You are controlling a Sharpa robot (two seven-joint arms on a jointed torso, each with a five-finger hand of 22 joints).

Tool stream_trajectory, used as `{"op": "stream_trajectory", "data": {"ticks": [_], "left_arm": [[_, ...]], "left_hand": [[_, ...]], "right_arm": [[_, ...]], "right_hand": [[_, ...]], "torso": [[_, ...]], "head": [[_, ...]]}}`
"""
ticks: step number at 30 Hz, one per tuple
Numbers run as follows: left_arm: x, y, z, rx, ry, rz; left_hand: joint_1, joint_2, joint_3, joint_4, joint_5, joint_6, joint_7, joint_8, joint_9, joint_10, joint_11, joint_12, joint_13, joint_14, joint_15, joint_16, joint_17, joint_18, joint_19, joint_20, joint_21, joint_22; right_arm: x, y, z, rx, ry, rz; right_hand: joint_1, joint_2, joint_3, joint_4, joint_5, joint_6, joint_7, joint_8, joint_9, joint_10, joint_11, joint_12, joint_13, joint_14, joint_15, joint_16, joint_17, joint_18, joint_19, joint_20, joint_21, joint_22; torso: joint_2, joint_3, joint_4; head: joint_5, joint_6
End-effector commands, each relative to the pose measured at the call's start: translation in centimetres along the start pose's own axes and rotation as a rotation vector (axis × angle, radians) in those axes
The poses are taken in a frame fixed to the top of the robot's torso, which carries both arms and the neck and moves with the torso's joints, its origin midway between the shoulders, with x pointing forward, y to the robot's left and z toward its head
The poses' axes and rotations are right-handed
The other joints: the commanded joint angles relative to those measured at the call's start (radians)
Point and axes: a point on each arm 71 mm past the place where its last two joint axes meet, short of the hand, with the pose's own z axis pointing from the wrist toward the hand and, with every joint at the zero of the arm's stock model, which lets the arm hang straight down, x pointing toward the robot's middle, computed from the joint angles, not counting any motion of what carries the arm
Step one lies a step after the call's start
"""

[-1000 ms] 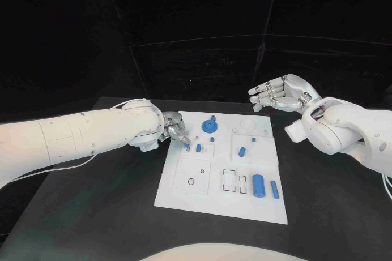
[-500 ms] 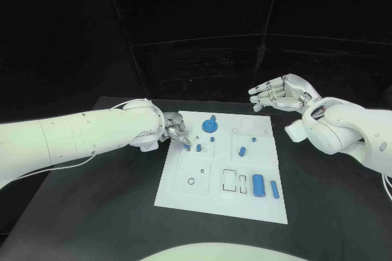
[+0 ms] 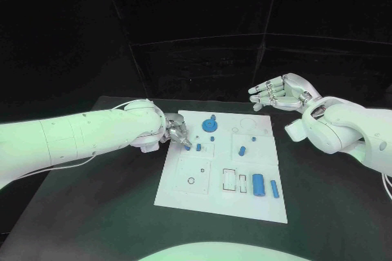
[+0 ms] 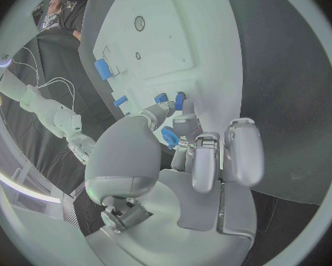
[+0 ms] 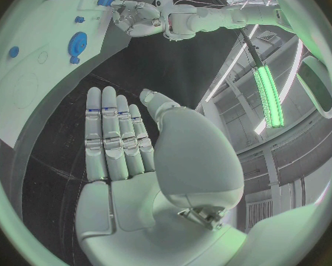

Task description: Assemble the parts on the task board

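Most parts appear seated on the task board (image 3: pixel 216 207), yet the left hand (image 3: pixel 177 131) pinches a small peg (image 3: pixel 187 147) at its edge while the right hand (image 3: pixel 280 93) hovers beyond it, fingers close together.

One white task board (image 3: pixel 214 182) lies on one black table (image 3: pixel 98 215). Nine blue parts can be counted on the board: one round gear-like disc (image 3: pixel 210 125) near its far edge, two long cylinders side by side by its near right corner, the thick one (image 3: pixel 258 185) and the slim one (image 3: pixel 275 189), one shorter cylinder (image 3: pixel 242 152) near its middle, and five small pegs across its far half. Two silver hands flank the board, the left hand (image 3: pixel 174 132) and the right hand (image 3: pixel 280 92).
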Motion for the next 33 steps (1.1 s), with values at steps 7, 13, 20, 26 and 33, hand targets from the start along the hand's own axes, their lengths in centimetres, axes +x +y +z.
{"op": "stream_trajectory", "data": {"ticks": [7,13,20,26,33], "left_arm": [[0.11,0.11,0.13,-0.022,0.029,0.021],[0.25,0.03,0.18,-0.024,0.042,0.028],[0.42,-0.02,0.20,-0.025,0.058,0.034],[0.52,-0.18,0.26,-0.023,0.066,0.032],[0.54,-0.33,0.45,-0.031,0.071,0.032]], "left_hand": [[0.009,0.003,0.129,-0.120,0.005,0.009,-0.001,0.007,0.001,0.006,0.002,0.003,0.001,0.104,-0.006,0.003,0.263,0.002,0.024,0.000,0.004,0.001],[0.007,0.002,0.130,-0.120,0.006,0.010,-0.001,0.007,0.001,0.007,0.002,0.003,0.001,0.104,-0.006,0.003,0.263,0.002,0.024,-0.001,0.003,0.000],[0.006,0.002,0.130,-0.120,0.006,0.010,-0.001,0.007,0.001,0.007,0.002,0.003,0.001,0.104,-0.006,0.003,0.263,0.002,0.024,-0.001,0.002,-0.001],[-0.004,-0.005,0.129,-0.117,0.009,0.015,-0.003,0.009,0.000,0.012,0.001,0.006,0.005,0.104,-0.006,0.003,0.263,0.002,0.024,-0.001,0.003,0.001],[-0.035,-0.017,0.099,-0.098,0.005,0.025,-0.013,0.012,0.001,0.021,-0.006,0.004,0.000,0.104,-0.010,0.003,0.263,0.001,0.026,-0.004,0.007,0.007]], "right_arm": [[0.05,0.22,0.06,-0.010,0.004,0.004],[0.06,0.23,0.06,-0.010,0.004,0.004],[0.06,0.23,0.06,-0.010,0.004,0.004],[0.08,0.24,0.07,-0.010,0.005,0.005],[0.10,0.25,0.07,-0.011,0.004,0.005]], "right_hand": [[-0.005,0.005,0.001,-0.006,0.003,-0.009,0.001,-0.003,0.001,-0.009,0.001,-0.001,-0.001,0.005,0.005,-0.004,-0.002,0.003,0.000,0.006,-0.005,-0.001],[-0.005,0.005,0.001,-0.006,0.003,-0.009,0.001,-0.003,0.001,-0.009,0.001,-0.001,-0.001,0.005,0.005,-0.004,-0.002,0.003,0.000,0.006,-0.005,-0.001],[-0.007,0.006,0.002,-0.007,0.007,-0.009,0.001,-0.003,0.001,-0.010,0.001,-0.001,-0.001,0.006,0.005,-0.006,-0.002,0.003,0.001,0.006,-0.006,-0.002],[-0.007,0.006,0.002,-0.008,0.008,-0.009,0.001,-0.003,0.001,-0.010,0.001,-0.001,-0.001,0.006,0.005,-0.006,-0.002,0.003,0.002,0.006,-0.007,-0.002],[-0.007,0.006,0.002,-0.008,0.008,-0.009,0.001,-0.003,0.001,-0.010,0.001,-0.001,-0.001,0.006,0.005,-0.006,-0.002,0.003,0.002,0.006,-0.007,-0.002]], "torso": [[0.000,-0.0002,-0.0003],[0.000,0.0001,-0.0004],[0.000,0.0001,0.0001],[0.000,0.0002,-0.0004],[0.000,0.0003,-0.0003]], "head": [[0.001,-0.001],[0.001,-0.005],[0.001,-0.006],[0.001,-0.007],[0.001,-0.008]]}}
